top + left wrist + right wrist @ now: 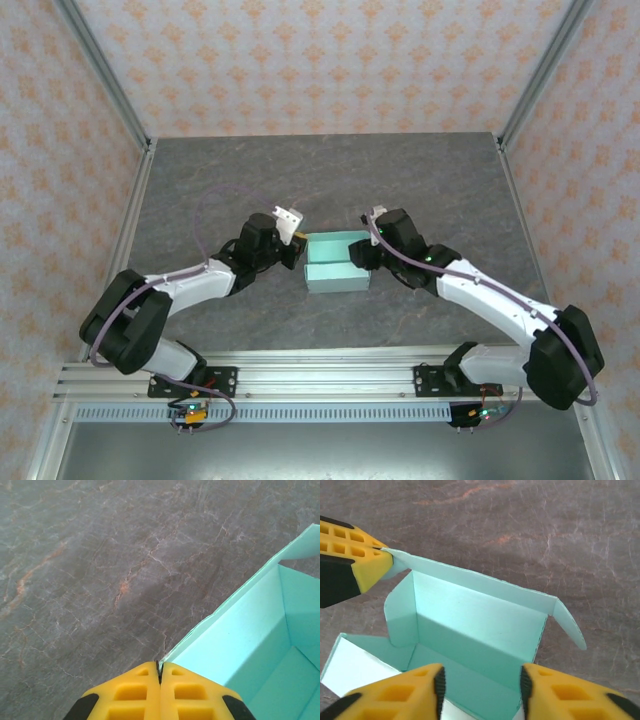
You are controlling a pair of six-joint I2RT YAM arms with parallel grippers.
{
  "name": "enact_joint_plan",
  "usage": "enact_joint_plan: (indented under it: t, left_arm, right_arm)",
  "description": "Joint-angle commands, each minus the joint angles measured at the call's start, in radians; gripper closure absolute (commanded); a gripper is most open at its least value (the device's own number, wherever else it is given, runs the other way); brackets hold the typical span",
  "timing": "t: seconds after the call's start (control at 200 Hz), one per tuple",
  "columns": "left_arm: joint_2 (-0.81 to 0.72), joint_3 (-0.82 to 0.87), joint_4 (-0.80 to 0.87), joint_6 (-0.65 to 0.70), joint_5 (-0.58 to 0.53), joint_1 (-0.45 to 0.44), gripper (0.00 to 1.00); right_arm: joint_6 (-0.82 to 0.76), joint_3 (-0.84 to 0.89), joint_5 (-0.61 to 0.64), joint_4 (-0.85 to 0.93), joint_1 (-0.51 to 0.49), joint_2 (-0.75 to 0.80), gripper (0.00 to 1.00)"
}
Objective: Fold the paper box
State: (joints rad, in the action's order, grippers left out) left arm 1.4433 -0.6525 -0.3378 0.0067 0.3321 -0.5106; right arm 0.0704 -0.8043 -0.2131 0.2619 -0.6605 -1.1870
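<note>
1. The paper box [337,262] sits dead centre of the top view on the grey stone-look table [330,180]. It's already popped up into a shallow open tray, with one arm on each side.
2. The left gripper [160,672] has its yellow pads pressed together on the thin top edge of the box's wall, at the bottom centre of its own wrist view. Looks like an anchor pinch, so the wall doesn't flop and the box can't slide.
3. The right gripper [480,680] is spread apart at the bottom of its wrist view, over the open inside and gripping nothing. I can't tell if it touches the card.
4. One end flap [569,625], on the right of that view, sticks outward, untucked. I'd guess that's the free gripper's next job.
</note>
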Motion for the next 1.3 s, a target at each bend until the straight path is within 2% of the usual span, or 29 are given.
enact_joint_plan:
  t: [0.0, 0.135, 0.29, 0.41, 0.511, 0.626, 0.806, 0.921, 1.096, 1.296]
  left_arm:
    - [-0.043, -0.005, -0.019, 0.002, -0.030, 0.000, 0.99]
    - [-0.043, -0.021, 0.005, 0.007, -0.024, 0.000, 0.99]
    - [-0.037, -0.035, 0.023, 0.005, -0.011, -0.001, 0.99]
    - [-0.033, -0.038, 0.029, 0.004, -0.011, -0.002, 0.99]
    - [-0.031, -0.042, 0.038, 0.008, -0.004, 0.000, 0.99]
    - [-0.026, -0.048, 0.044, 0.010, 0.001, -0.001, 0.99]
    - [-0.024, -0.053, 0.049, 0.010, 0.016, 0.000, 0.99]
    - [-0.026, -0.051, 0.049, 0.009, 0.025, -0.001, 0.99]
    - [-0.030, -0.044, 0.044, 0.008, 0.050, -0.001, 1.00]
    - [-0.044, -0.039, 0.055, 0.012, 0.073, 0.000, 1.00]
  right_arm:
    - [-0.040, 0.044, -0.019, -0.017, -0.002, 0.081, 0.49]
    - [-0.230, 0.020, -0.015, 0.048, -0.002, 0.118, 0.46]
    - [-0.519, -0.026, -0.181, 0.150, -0.005, 0.109, 0.46]
    - [-0.778, -0.008, -0.253, 0.172, -0.023, 0.127, 0.45]
    - [-0.871, -0.002, -0.316, 0.159, -0.031, 0.135, 0.42]
    - [-1.031, 0.002, -0.240, 0.161, -0.106, 0.104, 0.36]
    - [-1.111, -0.032, -0.071, 0.104, -0.173, 0.009, 0.35]
    - [-1.136, -0.062, -0.023, 0.077, -0.177, -0.078, 0.35]
    - [-1.089, -0.080, 0.058, -0.036, -0.177, -0.160, 0.38]
    - [-1.007, -0.127, 0.159, -0.089, -0.159, -0.260, 0.44]
